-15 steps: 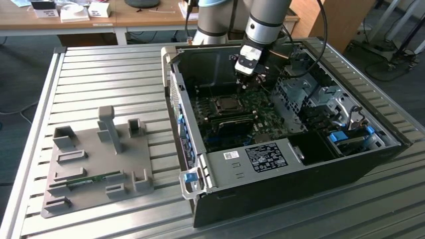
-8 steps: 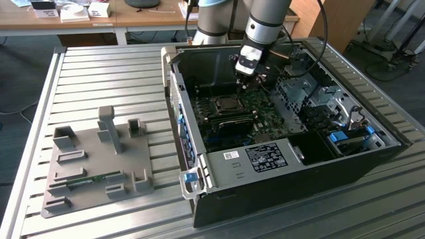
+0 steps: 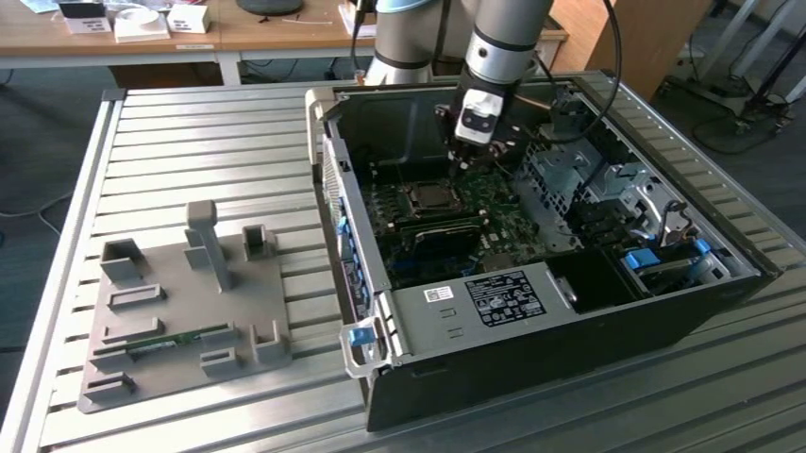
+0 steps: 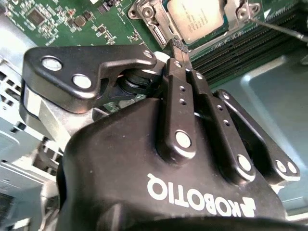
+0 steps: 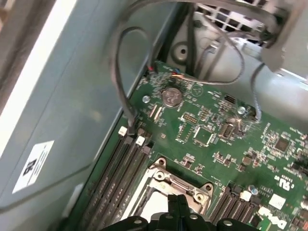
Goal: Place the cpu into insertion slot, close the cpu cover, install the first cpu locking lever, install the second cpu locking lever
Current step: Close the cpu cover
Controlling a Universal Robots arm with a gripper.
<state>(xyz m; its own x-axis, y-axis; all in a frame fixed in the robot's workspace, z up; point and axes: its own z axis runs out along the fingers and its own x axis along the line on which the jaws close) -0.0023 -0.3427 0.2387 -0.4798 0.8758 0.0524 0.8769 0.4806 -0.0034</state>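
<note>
Silvery metal of the cpu (image 4: pixel 196 17) is showing through the square window of the cpu cover (image 4: pixel 153 19). The chip is sitting flat inside the insertion slot (image 3: pixel 409 200), so step 1 of 4 is looking done. The cover is lying down over the slot rather than standing up on its hinge, and it is framing the chip on every side that both wrist views are showing. I am therefore judging step 2 as done or very nearly so, though I cannot tell whether the cover is pressed fully flat.

1 thin metal lever (image 4: pixel 276 29) is running out from a corner of the slot, on the side where the long black memory slots (image 4: pixel 240 45) are lying. Its far end is running out of view, so I cannot tell whether it is hooked down. Any lever on the slot's other side is being hidden by the gripper body. By that reading, the 2 lever steps are looking like the work left.

The gripper (image 4: pixel 177 45) is hanging just above the slot's near edge, with its fingers (image 4: pixel 175 96) pressed together and nothing caught between them. The tips are pointing at the cover's rim, and I cannot tell whether they are touching it.
</note>
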